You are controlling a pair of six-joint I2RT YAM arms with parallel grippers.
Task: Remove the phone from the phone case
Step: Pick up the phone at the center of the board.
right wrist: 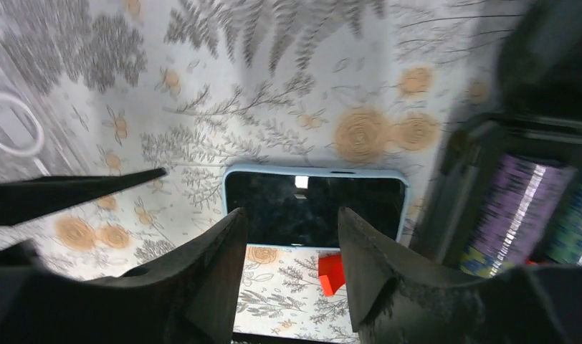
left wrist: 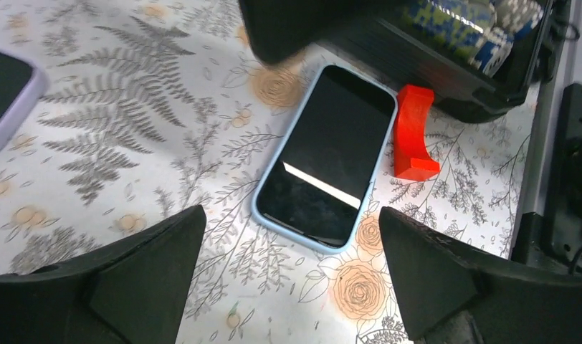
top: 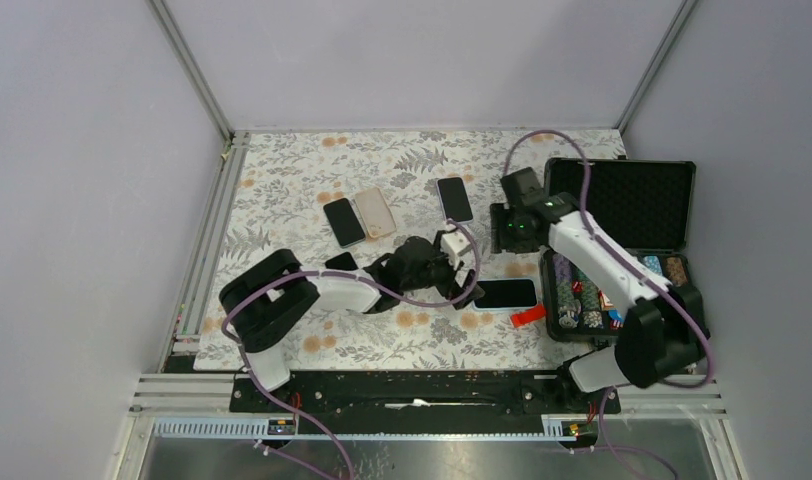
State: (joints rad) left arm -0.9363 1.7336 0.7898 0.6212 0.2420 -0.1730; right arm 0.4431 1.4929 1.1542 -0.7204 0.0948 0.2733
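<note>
**A:** Starting nearest us, where is the phone?

**B:** The phone (left wrist: 324, 154) lies flat and screen-up on the table (top: 282, 170), seated in its pale blue phone case (right wrist: 313, 170). A red block (left wrist: 411, 132) sits just beside its near-right corner.

**A:** So nothing has been separated?

**B:** As far as I can judge, no. The whole removal is yet to do.

**A:** And the arms?

**B:** The left gripper (left wrist: 292, 222) hangs over the phone, jaws spread wide and empty. Just beyond, the right gripper (right wrist: 289, 215) points down at it too, jaws apart, gripping nothing. Neither touches the case.

**A:** Farther back?

**B:** Three other phones (top: 374, 212) lie well apart from it.
</note>
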